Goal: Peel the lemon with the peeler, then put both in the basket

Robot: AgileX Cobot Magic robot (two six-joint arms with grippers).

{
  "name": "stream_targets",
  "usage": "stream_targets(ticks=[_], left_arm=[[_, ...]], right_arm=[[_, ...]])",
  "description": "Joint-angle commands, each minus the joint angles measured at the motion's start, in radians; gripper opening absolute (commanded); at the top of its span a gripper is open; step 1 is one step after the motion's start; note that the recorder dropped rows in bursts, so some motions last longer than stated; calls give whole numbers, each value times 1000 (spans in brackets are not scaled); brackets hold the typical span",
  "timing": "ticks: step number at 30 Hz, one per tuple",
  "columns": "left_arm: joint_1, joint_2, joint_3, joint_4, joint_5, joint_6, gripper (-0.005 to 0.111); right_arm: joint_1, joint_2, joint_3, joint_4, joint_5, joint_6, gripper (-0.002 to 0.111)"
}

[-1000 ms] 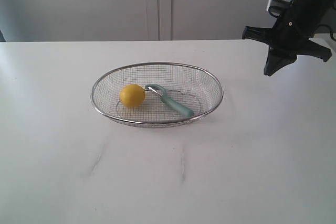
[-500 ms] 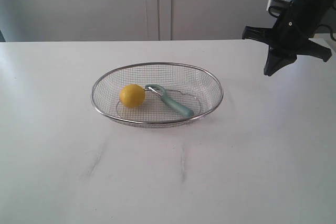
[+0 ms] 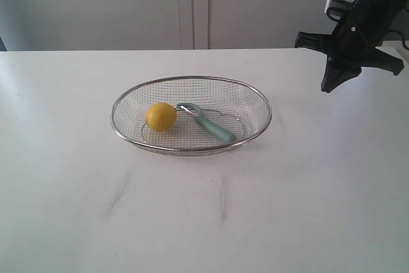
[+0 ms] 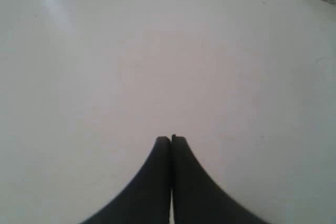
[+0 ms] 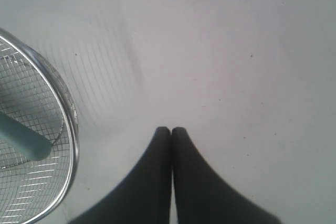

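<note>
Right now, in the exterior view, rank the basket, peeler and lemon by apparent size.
1. basket, by far largest
2. peeler, longer than the lemon but slimmer
3. lemon, shorter but rounder; close call with the peeler

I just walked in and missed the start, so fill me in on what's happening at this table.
Nothing is being handled right now. The lemon and the peeler lie side by side in the wire basket on the white table. The right gripper hangs shut and empty above the table, off to the basket's right. The left gripper is shut and empty too, over bare table. From here the lemon looks unpeeled.
</note>
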Motion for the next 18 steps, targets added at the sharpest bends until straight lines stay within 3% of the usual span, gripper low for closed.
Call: stream_targets(ticks=[1, 18], left_arm=[[-8, -3, 6, -11, -9, -6, 0], [-8, -3, 6, -11, -9, -6, 0]], right_arm=[[-6, -13, -2, 0, 1, -2, 0], [-10, -22, 0, -18, 1, -43, 0]])
